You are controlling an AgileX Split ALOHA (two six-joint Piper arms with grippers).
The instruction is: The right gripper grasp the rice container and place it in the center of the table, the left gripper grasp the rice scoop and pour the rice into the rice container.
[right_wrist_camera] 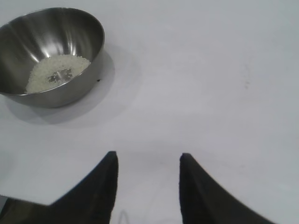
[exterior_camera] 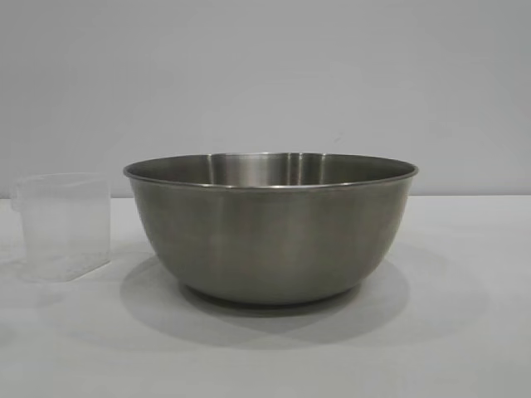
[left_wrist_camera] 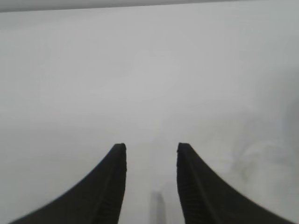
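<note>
- Starting at my left gripper (left_wrist_camera: 151, 179): fingers apart, nothing between them, only bare desk (left_wrist_camera: 140, 70) ahead.
- My right gripper (right_wrist_camera: 147, 186) hangs parted and empty too, well apart from the rice container (right_wrist_camera: 70, 32).
- That steel bowl sits mid-desk with rice (right_wrist_camera: 53, 70) pooled in its bottom; I judge it stiff, slick-walled, best taken by the rim.
- The rice scoop (exterior_camera: 62, 224) stands upright just beside it, looking empty: light, thin plastic, tippable; I'd take its handle.
- No writing legible.

Brushed silver-grey round steel bowl (exterior_camera: 270, 228) holds off-white rice grains (right_wrist_camera: 55, 72); translucent clear squarish plastic cup (exterior_camera: 62, 225); plain matte white counter (exterior_camera: 431, 332); black pointed tools (right_wrist_camera: 147, 161).
</note>
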